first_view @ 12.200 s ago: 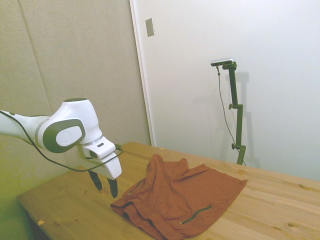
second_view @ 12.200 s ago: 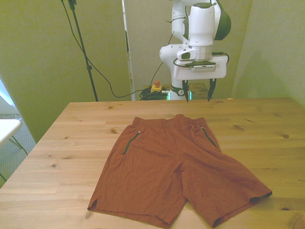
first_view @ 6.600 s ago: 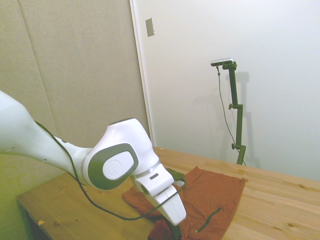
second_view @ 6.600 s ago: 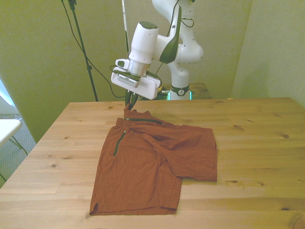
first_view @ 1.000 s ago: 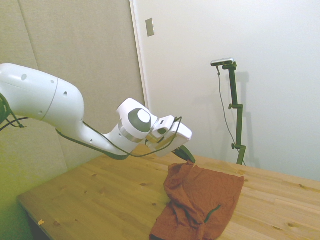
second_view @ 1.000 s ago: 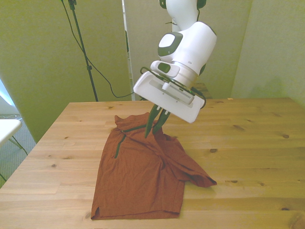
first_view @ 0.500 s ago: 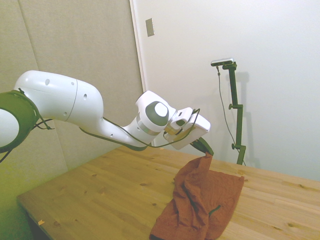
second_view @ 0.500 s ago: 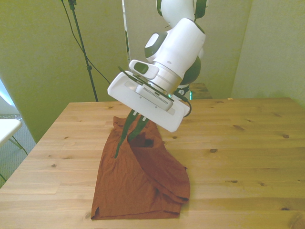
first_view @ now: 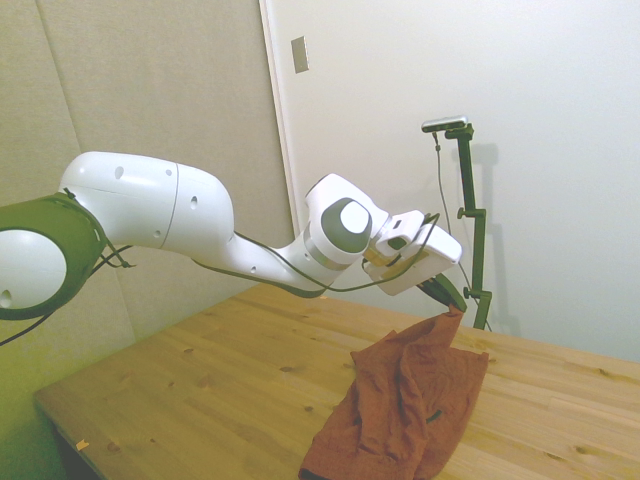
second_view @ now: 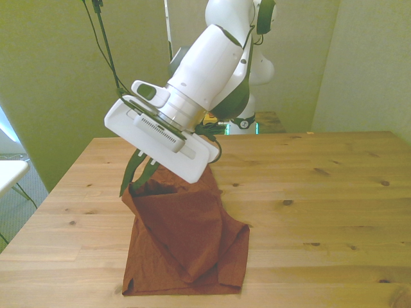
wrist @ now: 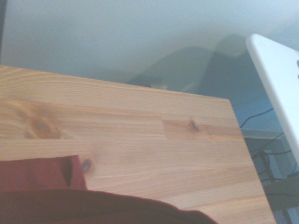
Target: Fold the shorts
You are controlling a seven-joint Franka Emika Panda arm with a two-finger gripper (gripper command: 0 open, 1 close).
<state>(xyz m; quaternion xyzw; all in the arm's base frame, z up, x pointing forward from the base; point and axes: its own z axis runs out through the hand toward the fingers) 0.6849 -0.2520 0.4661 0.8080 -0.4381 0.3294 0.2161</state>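
Your jaws (second_view: 136, 178) are clenched on a bunched edge of the shorts (second_view: 186, 240), holding that edge up off the desk (second_view: 334, 212). In the side view the same grip (first_view: 452, 303) shows the cloth hanging from the dark fingers in a peak, with the rest draping down to the wood.

The shorts lie toward the front view's left, with their lower hem close to the near edge of the desk. Their long axis runs from the lifted part down to that hem, roughly far to near. The raised fabric folds over the flat layer beneath it, and a short dark green pocket slit (first_view: 432, 414) shows on the draped part in the side view. In the wrist view a strip of the red cloth (wrist: 42, 175) lies on bare wood (wrist: 140, 140).

You have open desk across the whole of the front view's right, and a narrower strip of bare wood on the front view's left.

The arm (second_view: 212, 58) reaches out low and long from its base, the wrist tilted so the white hand slopes down toward the front view's right.
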